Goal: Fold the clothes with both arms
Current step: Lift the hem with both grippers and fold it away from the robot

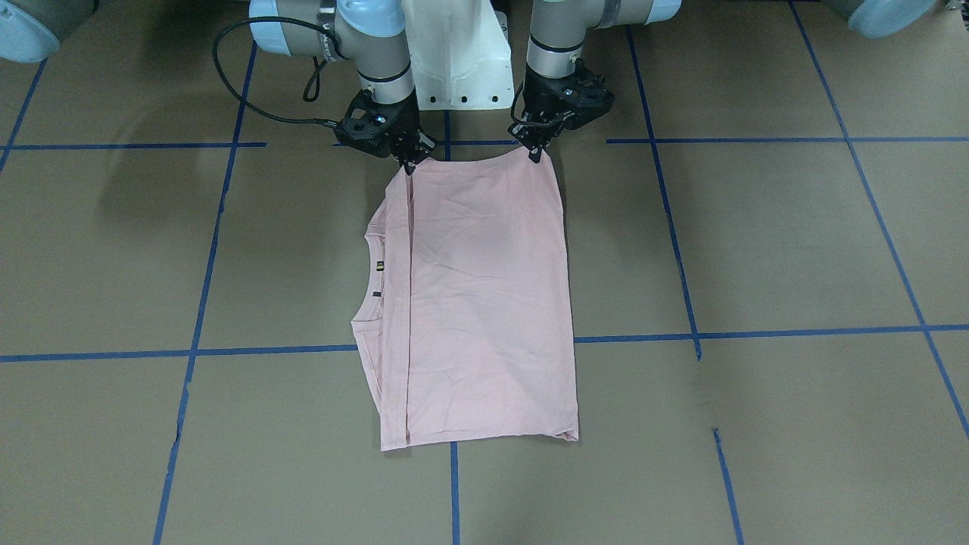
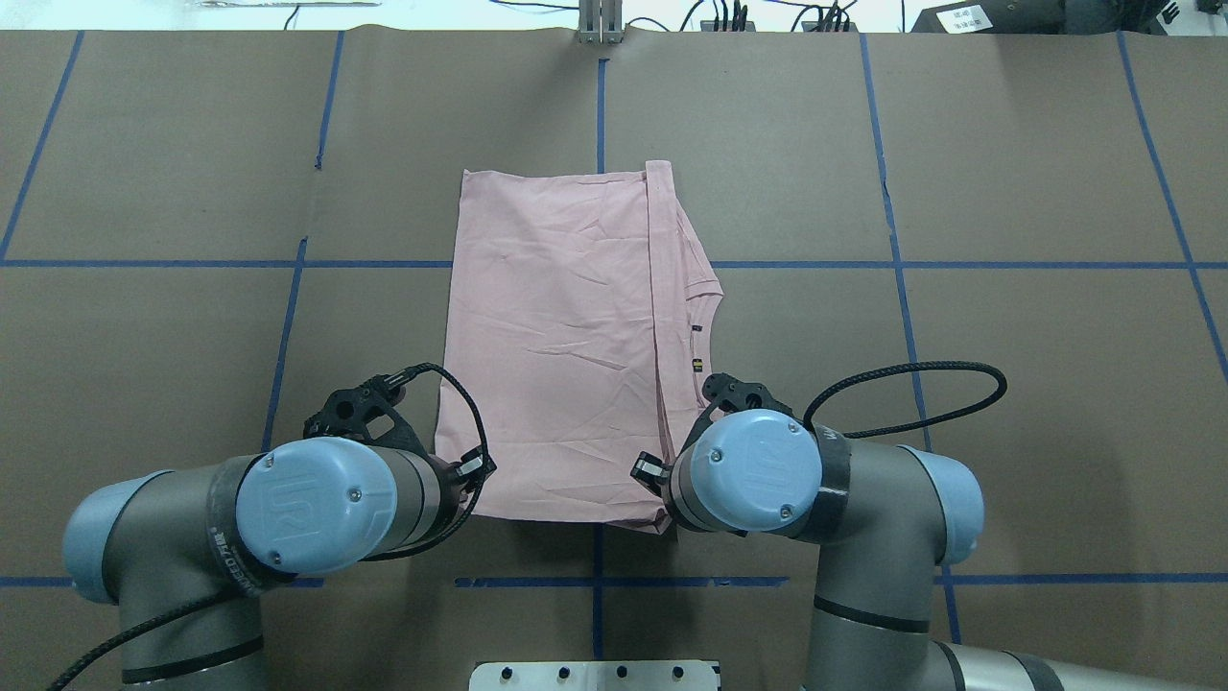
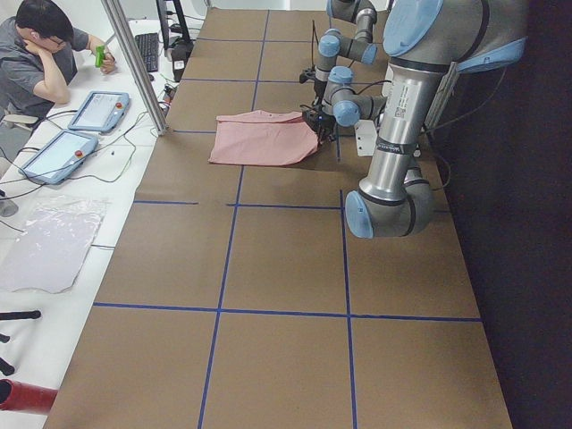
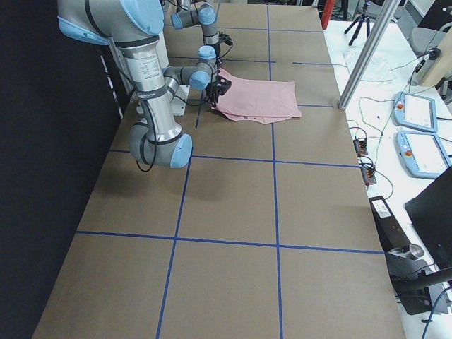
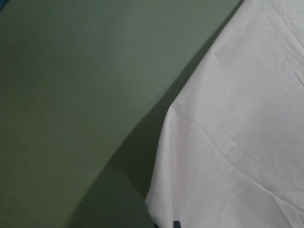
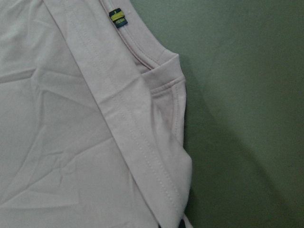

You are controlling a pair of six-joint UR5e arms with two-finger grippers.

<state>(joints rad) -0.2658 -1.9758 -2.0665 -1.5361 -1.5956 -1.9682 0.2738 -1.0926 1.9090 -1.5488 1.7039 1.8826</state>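
Note:
The pale pink T-shirt (image 1: 484, 303) (image 2: 556, 336) lies folded lengthwise on the brown table, plain side up. Its collar and a small neck label (image 6: 118, 17) show along the edge on my right. My left gripper (image 1: 536, 157) pinches the near corner on my left side, and the cloth (image 5: 237, 142) fills about half of its wrist view. My right gripper (image 1: 409, 163) pinches the other near corner beside the folded strip (image 6: 133, 142). Both grippers look shut on the fabric, and the near hem sags slightly between them. Seen from overhead, the wrists cover the fingertips.
The white pedestal base (image 1: 454, 53) stands just behind the grippers. A black cable (image 2: 911, 384) loops out from the right wrist. Blue tape lines (image 1: 197, 352) grid the table. A person (image 3: 36, 54) sits at a side bench with tablets (image 3: 94, 109), past a metal post (image 3: 134, 63).

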